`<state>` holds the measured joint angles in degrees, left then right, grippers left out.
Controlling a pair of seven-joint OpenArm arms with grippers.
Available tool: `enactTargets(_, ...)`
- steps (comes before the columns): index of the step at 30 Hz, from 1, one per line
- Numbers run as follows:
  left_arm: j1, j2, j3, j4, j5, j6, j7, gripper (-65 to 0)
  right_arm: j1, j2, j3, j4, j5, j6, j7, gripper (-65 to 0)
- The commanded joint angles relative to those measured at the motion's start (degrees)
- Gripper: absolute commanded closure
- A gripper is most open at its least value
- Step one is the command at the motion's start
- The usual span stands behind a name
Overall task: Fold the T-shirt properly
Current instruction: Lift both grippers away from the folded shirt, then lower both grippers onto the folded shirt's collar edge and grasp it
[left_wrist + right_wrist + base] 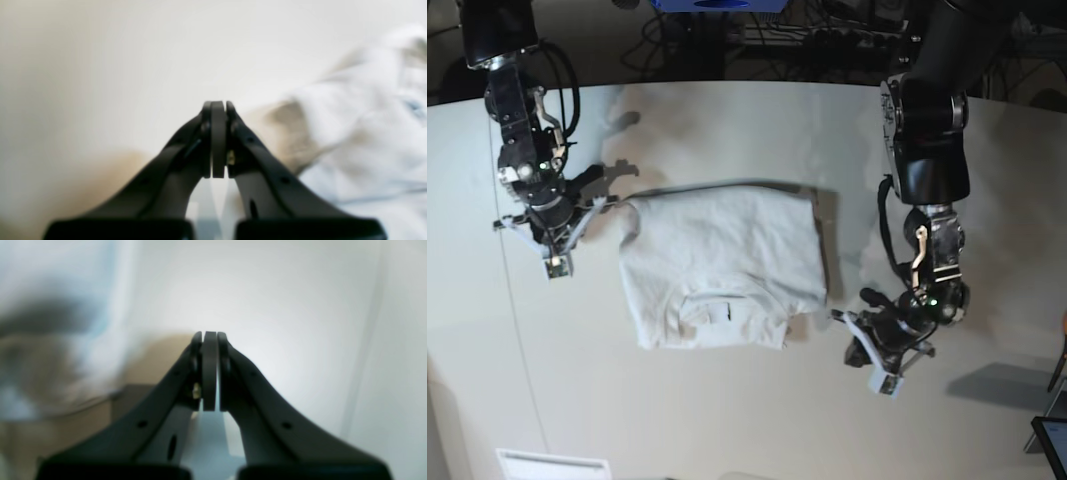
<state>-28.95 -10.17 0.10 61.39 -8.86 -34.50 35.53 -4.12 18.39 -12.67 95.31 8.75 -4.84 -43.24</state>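
The white T-shirt [722,265] lies on the white table [727,400], folded into a rough rectangle with the collar toward the front edge. My left gripper [885,378] hovers just off the shirt's front right corner, shut and empty. In the left wrist view the left gripper [218,111] has its jaws pressed together, with the blurred T-shirt [367,133] to its right. My right gripper [554,262] is off the shirt's left side, shut and empty. In the right wrist view the right gripper [209,340] is closed, with the blurred T-shirt [50,283] at the left.
A white label [552,465] lies at the table's front left. Cables and a dark stand [717,30] sit behind the table's curved back edge. A dark screen corner [1052,440] shows at the lower right.
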Motion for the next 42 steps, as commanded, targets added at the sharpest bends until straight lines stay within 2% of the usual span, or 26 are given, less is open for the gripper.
enactTargets(1, 0.0, -0.4, -1.3, 3.0, -0.9, -0.7, -0.8, 0.0, 0.8, 0.2, 1.4, 1.0, 0.1, 0.0, 1.3, -0.9)
enactTargets(5, 6.6, -0.2, -5.5, 11.7, -0.9, -1.9, 2.7, 0.0, 1.7, 0.2, 4.3, 1.2, 0.1, 0.2, 2.6, -0.9)
enactTargets(8, 11.7, 0.2, -7.5, 18.7, -0.9, -4.4, 2.9, 0.0, 1.7, 0.1, 4.1, 2.6, 0.2, 0.2, 5.0, -0.9)
enactTargets(10, 14.5, 1.1, -7.9, 23.2, -0.9, -4.8, 3.0, 0.0, 1.7, -0.2, 4.1, 4.0, 0.2, 0.4, 5.6, -0.9)
enactTargets(13, 18.7, 2.4, -7.9, 29.9, -0.9, -4.8, 3.0, 0.0, 2.5, -0.6, 4.1, 5.4, 0.3, 3.9, 5.6, -0.9)
enactTargets(17, 22.5, 4.9, -7.9, 35.9, -0.9, -4.8, 2.7, 0.0, 2.6, -3.2, 4.2, 5.9, 0.3, 8.5, 5.6, -0.9)
enactTargets(20, 23.8, 7.0, -7.9, 39.1, -0.9, -4.8, 2.7, 0.0, 2.5, -4.5, 4.2, 6.4, 0.3, 10.2, 5.7, -0.9)
enactTargets(24, 25.2, 7.7, -7.2, 41.2, -0.9, -4.8, 2.7, 0.0, 1.5, -5.1, 4.1, 9.5, 0.3, 11.6, 5.7, -0.9)
enactTargets(30, 25.4, 11.1, -7.0, 40.9, -0.9, -4.9, 2.6, 0.0, 1.1, -5.1, 3.6, 12.6, 0.3, 12.3, 5.7, -0.9)
enactTargets(37, 26.2, 11.9, 2.3, 40.9, -0.4, -4.7, 2.6, 0.0, 0.2, -5.1, -1.2, 12.6, 0.3, 12.3, 5.7, -0.9)
enactTargets(42, 28.5, 11.9, 4.1, 40.9, -0.4, -4.7, 2.6, 0.0, -1.4, -6.7, -2.1, 12.5, 0.3, 12.3, 5.7, -0.9)
